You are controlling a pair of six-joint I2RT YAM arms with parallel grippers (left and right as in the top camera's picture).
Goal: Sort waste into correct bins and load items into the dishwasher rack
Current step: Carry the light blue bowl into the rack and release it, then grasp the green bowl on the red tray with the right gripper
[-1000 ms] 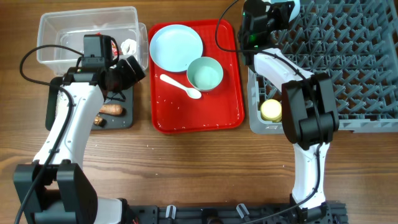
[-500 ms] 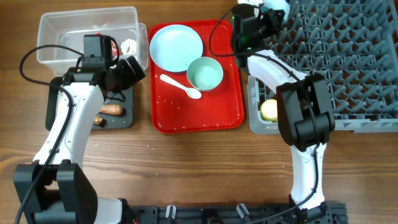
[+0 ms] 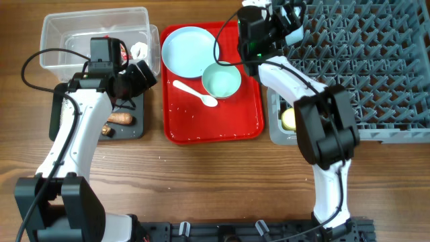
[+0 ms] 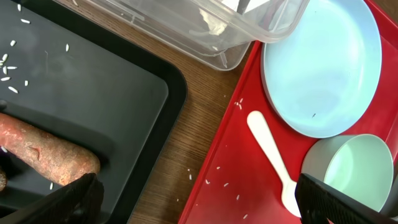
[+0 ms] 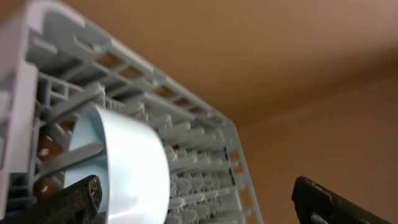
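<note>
- Right end effector [image 5: 199, 202]: fingers spread wide, nothing between them; swung left over the last second, still above the left edge of the dishwasher rack [image 3: 376, 67]
- Pale blue bowl, first [image 5: 124, 168]: stands on edge among the rack pegs, released, apart from both right fingers
- Pale blue bowl, second [image 3: 222, 80]: upright on the red serving tray, just beside the plate [image 3: 191, 51]; likely next pick, judging by the right arm's leftward swing
- White plastic spoon [image 3: 195, 93]: flat on the red serving tray, near the second bowl
- Yellow cup [image 3: 289, 119]: already in the rack's near side compartment
- Left end effector [image 4: 205, 199]: wide open, empty, hangs unmoved over the gap between black tray [image 3: 131, 131] and red serving tray
- Carrot piece [image 3: 121, 119]: lies in the black tray, rice grains [image 4: 7, 62] scattered beside it
- Crumpled tissue [image 3: 139, 49]: in the clear tub [image 3: 94, 27], at its right end
- Status: one bowl and the cup loaded; plate, second bowl and spoon outstanding
</note>
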